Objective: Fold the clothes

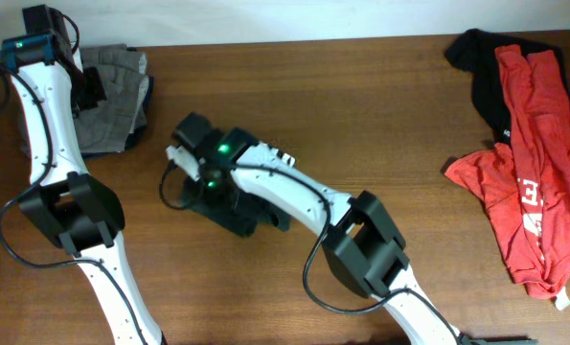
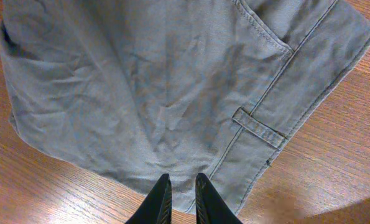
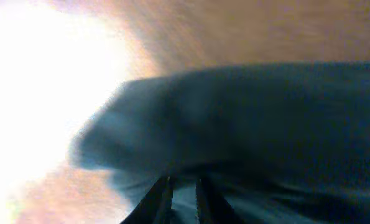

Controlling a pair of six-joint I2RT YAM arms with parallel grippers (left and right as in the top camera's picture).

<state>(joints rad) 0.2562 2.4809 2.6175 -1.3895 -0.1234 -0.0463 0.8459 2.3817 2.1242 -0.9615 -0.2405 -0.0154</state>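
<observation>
So the left tool point(image 2: 182, 182) is hovering right at the hem of the grey garment point(image 2: 141, 81), which is spreading out ahead of its tips on the desk point(image 2: 334, 162). Its fingers are sitting almost together, and I honestly can't tell if they're pinching cloth. The right tool point(image 3: 183, 185) is sitting right against the dark folded shirt point(image 3: 265, 124), but the view's blurry, so can't tell its grip either. A red T-shirt point(image 1: 538, 182) and a black garment point(image 1: 481, 72) are lying well off from both tools.

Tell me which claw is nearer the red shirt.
Right. The right claw is mid-table, left of the red shirt; the left claw is farther left, at the grey trousers.
</observation>
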